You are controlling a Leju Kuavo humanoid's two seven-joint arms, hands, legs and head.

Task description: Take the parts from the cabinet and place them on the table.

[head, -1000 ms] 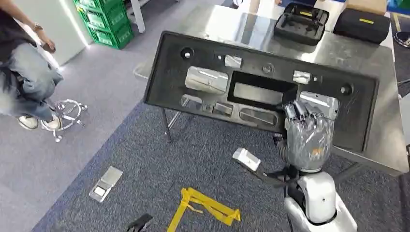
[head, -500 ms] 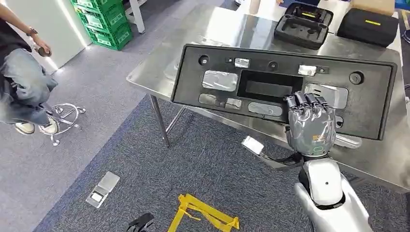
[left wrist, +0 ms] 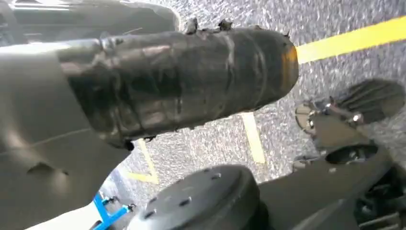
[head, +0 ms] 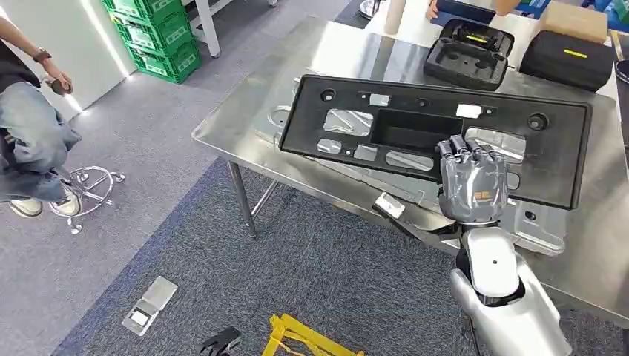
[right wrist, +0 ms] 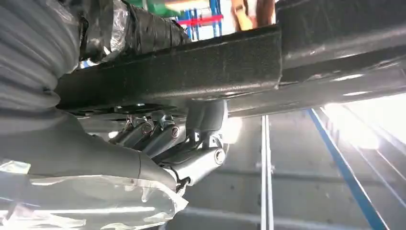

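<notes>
**Right hand holds the black panel over the steel desk**

The right hand (head: 475, 185) grasps the long black plastic panel (head: 415, 133) at its near edge, the fingers (head: 463, 150) hooked over the rim. In the right wrist view the thumb and fingers clamp the thick black edge from both sides. The panel lies flat above the stainless steel desk (head: 245, 119), tilted a little, and it covers a silver metal part (head: 534, 226) that rests on the desk near the front edge. Two black cases (head: 467, 52) stand at the far side of the desk, well apart from the panel.

The left hand (left wrist: 182, 76) hangs over the carpet with yellow tape lines; I cannot tell if it is clenched or released.

A person (head: 33, 141) sits on a stool at the left, beside green crates (head: 156, 37).
</notes>
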